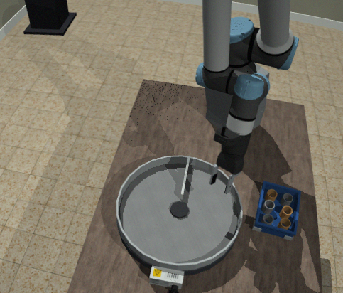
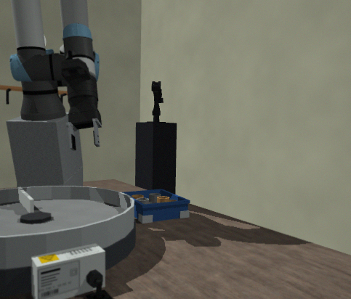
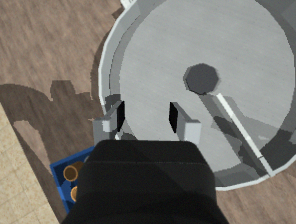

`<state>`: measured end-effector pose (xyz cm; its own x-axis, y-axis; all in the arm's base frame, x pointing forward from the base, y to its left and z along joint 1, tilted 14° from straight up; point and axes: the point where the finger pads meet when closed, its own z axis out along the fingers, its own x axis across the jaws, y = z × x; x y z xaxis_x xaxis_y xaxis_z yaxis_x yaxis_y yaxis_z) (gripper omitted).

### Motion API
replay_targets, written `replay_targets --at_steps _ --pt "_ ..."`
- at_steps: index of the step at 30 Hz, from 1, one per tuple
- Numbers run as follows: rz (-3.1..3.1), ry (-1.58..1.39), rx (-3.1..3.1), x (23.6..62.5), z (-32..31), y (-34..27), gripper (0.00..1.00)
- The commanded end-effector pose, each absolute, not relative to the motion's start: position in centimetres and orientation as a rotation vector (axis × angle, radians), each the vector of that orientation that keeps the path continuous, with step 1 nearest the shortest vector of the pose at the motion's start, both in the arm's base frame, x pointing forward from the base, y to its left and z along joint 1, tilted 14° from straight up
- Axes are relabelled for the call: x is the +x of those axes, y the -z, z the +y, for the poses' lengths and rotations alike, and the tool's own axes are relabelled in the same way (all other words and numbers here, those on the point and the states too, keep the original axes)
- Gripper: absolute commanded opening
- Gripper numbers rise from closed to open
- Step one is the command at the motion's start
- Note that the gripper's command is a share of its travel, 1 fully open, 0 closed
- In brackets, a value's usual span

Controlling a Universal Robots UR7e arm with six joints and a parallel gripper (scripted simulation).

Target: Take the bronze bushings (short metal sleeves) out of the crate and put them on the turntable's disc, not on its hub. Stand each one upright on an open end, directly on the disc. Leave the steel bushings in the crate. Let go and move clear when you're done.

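My gripper [image 1: 220, 187] [image 2: 86, 146] [image 3: 147, 110] is open with nothing between its fingers, high above the crate side of the turntable. The turntable's grey disc [image 1: 154, 227] [image 2: 85, 214] [image 3: 160, 50] has a dark hub [image 1: 179, 210] [image 2: 35, 218] [image 3: 202, 78]; I see no bushing on the disc. The blue crate [image 1: 275, 232] [image 2: 165, 214] holds three bronze bushings, one at the back left [image 1: 271, 195], one at the right [image 1: 286, 212] and one at the front right [image 1: 284, 224]. Three steel bushings [image 1: 287, 199] [image 1: 269, 206] [image 1: 268, 218] stand there too. The gripper body hides part of the crate in the wrist view.
A raised wall [image 1: 117, 210] [image 2: 99, 226] surrounds the disc. A thin white divider [image 1: 185, 176] [image 2: 27, 201] [image 3: 245, 135] runs from near the hub to the back wall. A white control box [image 1: 166, 276] [image 2: 67, 272] sits at the turntable's front.
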<state>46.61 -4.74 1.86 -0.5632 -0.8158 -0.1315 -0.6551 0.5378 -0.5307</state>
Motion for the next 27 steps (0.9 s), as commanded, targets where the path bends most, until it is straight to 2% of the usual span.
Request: replay_targets --at_steps 1,19,27 --pt "2.506 0.567 -1.194 44.8 -6.7 -1.9 1.0" --pt "2.769 0.397 -1.093 36.9 -10.9 -1.5 1.0" --pt "2.81 0.36 -1.071 35.4 -11.2 -1.4 1.0"
